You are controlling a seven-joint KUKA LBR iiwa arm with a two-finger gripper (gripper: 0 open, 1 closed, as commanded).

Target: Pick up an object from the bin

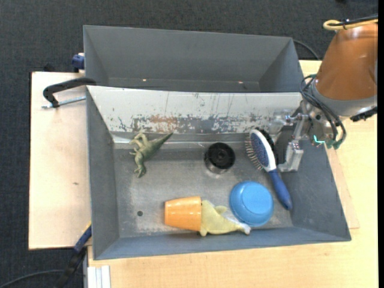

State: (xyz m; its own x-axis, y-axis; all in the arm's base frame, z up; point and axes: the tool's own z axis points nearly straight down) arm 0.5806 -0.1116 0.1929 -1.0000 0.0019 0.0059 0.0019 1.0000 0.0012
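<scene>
Scanning from the bin's (103,185) left wall, I pass a green dinosaur (144,149), a black round puck (219,156), and an orange cup (183,213) and blue bowl (252,203) along the front edge. A blue-handled brush (264,153) lies near the right wall, and I'd centre over its handle and descend straight. The gripper (293,155) hangs just beside it; I cannot tell whether it is open or closed.

The bin (192,59) is dull grey metal, its far inner wall scuffed and flecked with rust. The blue bowl (252,203) looks like smooth, faintly shiny plastic, the orange cup (183,213) matt plastic, the pale yellow toy animal moulded rubber or plastic, and the arm's orange cover (351,62) glossy.
</scene>
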